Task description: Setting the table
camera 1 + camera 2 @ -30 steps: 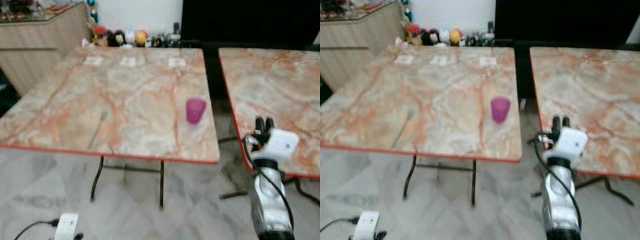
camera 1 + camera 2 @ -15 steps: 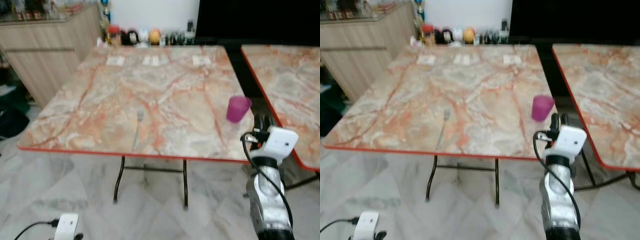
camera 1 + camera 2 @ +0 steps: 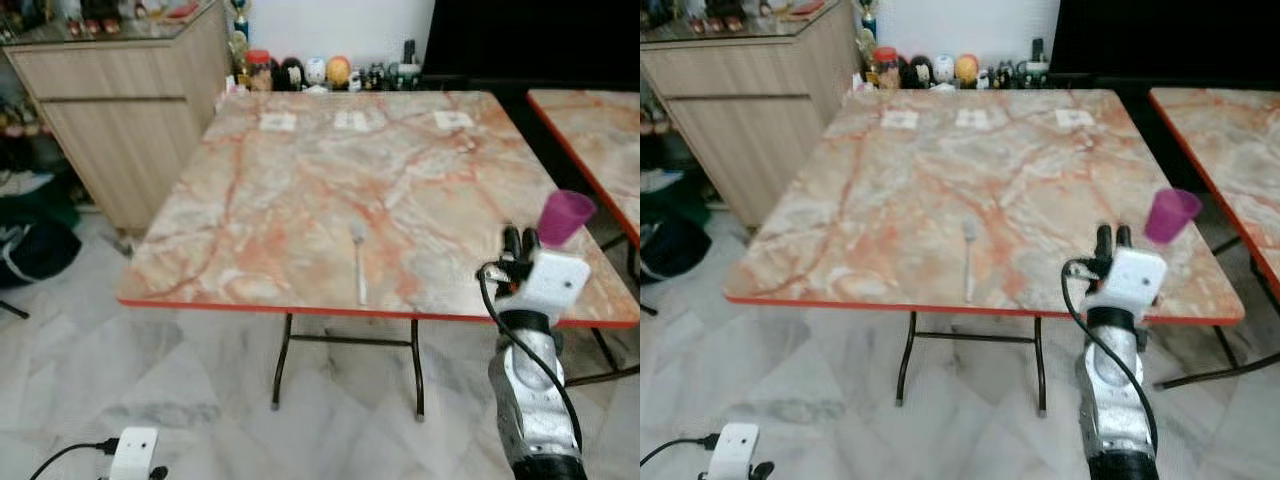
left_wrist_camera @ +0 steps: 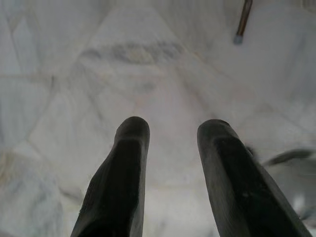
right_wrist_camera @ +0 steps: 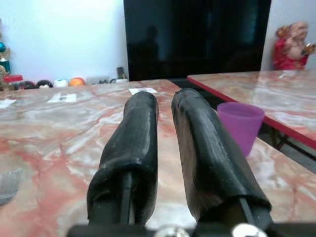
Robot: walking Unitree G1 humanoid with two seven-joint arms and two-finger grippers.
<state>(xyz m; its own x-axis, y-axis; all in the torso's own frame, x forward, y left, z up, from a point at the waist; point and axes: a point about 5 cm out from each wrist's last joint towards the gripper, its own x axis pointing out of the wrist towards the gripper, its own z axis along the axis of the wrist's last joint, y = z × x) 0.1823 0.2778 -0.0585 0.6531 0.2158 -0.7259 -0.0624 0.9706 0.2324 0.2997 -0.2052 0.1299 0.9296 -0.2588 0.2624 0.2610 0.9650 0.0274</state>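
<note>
At lower right, the right gripper (image 3: 520, 240) hovers at the marble table's (image 3: 300, 190) near edge, fingers nearly pressed together, just left of the purple cup (image 3: 565, 217), with what looks like a fork (image 3: 358, 262) mid-frame, while the left gripper (image 4: 170, 143) hangs spread over floor.

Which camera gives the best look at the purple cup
The right wrist view: the purple cup looms large and upright on the marble table, just beside the right claw. Both eye views show it smaller, near the table's right edge.
</note>
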